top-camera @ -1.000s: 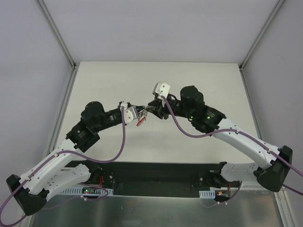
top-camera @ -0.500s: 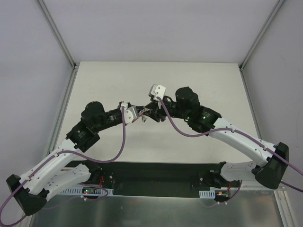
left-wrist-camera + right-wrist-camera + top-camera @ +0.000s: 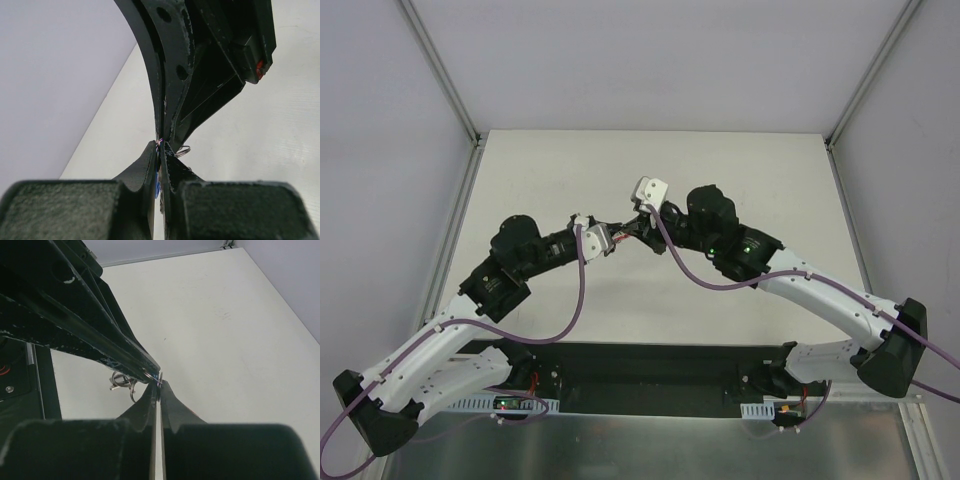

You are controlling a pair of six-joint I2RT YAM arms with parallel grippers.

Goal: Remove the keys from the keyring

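Note:
My two grippers meet tip to tip above the middle of the table. The left gripper [image 3: 613, 243] [image 3: 161, 149] is shut on the keyring; a loop of its wire ring [image 3: 183, 150] sticks out beside the fingertips. The right gripper [image 3: 632, 235] [image 3: 159, 383] is shut on a thin metal piece of the keys, seen edge-on. Small silvery wire loops [image 3: 121, 382] hang under the left fingers [image 3: 100, 335] in the right wrist view. The red tag is mostly hidden between the grippers.
The pale table [image 3: 740, 170] has grey walls on the left, right and far sides. Both arms bend inward from the near edge, their purple cables [image 3: 582, 290] looping over them. A black base bar [image 3: 650, 365] runs along the near edge.
The right gripper has moved left and closed in on the left gripper's tip. The red tag that hung below the left fingertips a second ago now barely shows.

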